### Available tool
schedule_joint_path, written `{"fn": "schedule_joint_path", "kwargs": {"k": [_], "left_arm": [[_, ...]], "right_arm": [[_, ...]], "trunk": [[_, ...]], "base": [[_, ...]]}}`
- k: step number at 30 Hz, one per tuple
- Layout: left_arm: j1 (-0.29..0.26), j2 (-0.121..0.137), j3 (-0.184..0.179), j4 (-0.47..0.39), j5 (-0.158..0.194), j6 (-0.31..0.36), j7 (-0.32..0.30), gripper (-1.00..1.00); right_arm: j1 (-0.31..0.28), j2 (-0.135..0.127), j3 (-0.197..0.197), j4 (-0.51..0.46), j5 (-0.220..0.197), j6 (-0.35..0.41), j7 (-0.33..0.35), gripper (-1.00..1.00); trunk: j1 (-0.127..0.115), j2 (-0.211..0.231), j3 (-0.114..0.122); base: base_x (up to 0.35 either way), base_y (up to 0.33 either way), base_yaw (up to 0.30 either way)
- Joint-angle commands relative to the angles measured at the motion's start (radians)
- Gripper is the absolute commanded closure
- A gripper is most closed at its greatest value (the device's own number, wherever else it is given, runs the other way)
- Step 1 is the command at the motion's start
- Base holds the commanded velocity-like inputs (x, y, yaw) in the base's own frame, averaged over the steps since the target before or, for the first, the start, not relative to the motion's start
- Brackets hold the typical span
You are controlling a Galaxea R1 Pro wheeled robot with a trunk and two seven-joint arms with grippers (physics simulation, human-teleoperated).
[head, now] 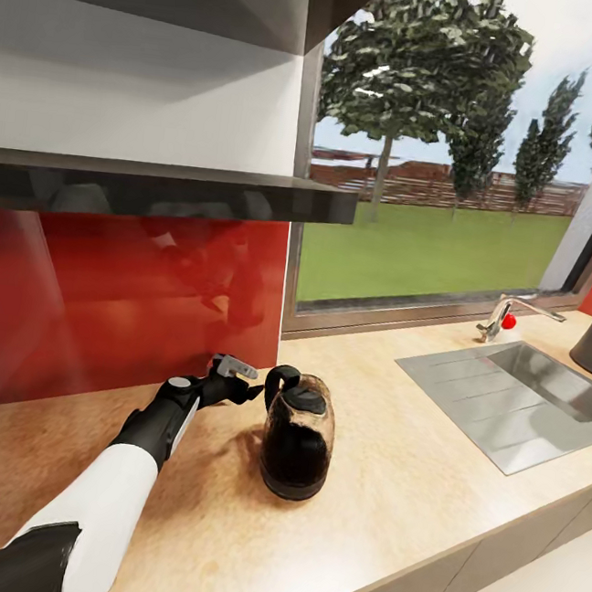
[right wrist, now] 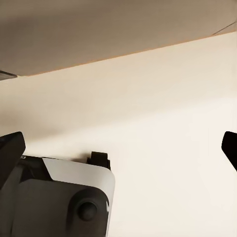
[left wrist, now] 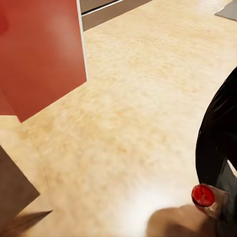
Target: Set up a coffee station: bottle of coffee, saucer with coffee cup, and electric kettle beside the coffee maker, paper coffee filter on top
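Here the kettle (head: 296, 443) stands upright on the countertop (head: 380, 526), its clear glass body dark inside nearly to the lid. The left gripper (head: 247, 388) sits just beside the kettle's black handle, on the side toward the red backsplash (head: 120, 304); whether its fingers touch the handle or how far they are parted cannot be told. The sink (head: 514, 404) lies well apart from the kettle, toward the window, its basin bare steel. The shelf (head: 161, 187) hangs above the kettle. The right gripper's (right wrist: 123, 148) dark fingertips stand wide apart, holding nothing.

No readable text or labels.
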Motion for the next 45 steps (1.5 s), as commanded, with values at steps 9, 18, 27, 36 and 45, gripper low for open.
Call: {"fn": "schedule_joint_path", "kwargs": {"k": [9, 18, 27, 36, 45], "left_arm": [[0.001, -0.008, 0.006, 0.005, -0.002, 0.007, -0.027, -1.00], [0.001, -0.008, 0.006, 0.013, -0.001, 0.007, -0.049, -1.00], [0.001, -0.008, 0.006, 0.013, -0.001, 0.006, -0.050, -1.00], [0.001, -0.008, 0.006, 0.016, -0.001, 0.006, -0.050, -1.00], [0.001, -0.008, 0.006, 0.017, -0.001, 0.005, -0.050, -1.00]], "right_arm": [[-0.001, 0.000, 0.009, -0.001, -0.009, 0.000, -0.002, -1.00], [-0.001, 0.000, 0.009, -0.001, -0.009, -0.001, -0.002, -1.00], [-0.001, 0.000, 0.009, -0.001, -0.009, -0.001, -0.002, -1.00], [-0.001, 0.000, 0.009, -0.001, -0.009, -0.001, -0.002, -1.00], [-0.001, 0.000, 0.009, -0.001, -0.009, 0.000, -0.002, -1.00]], "trunk": [[0.001, -0.002, -0.002], [0.001, -0.002, -0.002], [0.001, -0.002, -0.002], [0.001, -0.002, -0.002], [0.001, -0.002, -0.002]], "base": [[0.000, 0.000, 0.000], [0.000, 0.000, 0.000], [0.005, 0.000, 0.000], [0.068, -0.029, 0.000], [0.001, -0.050, 0.000]]}}
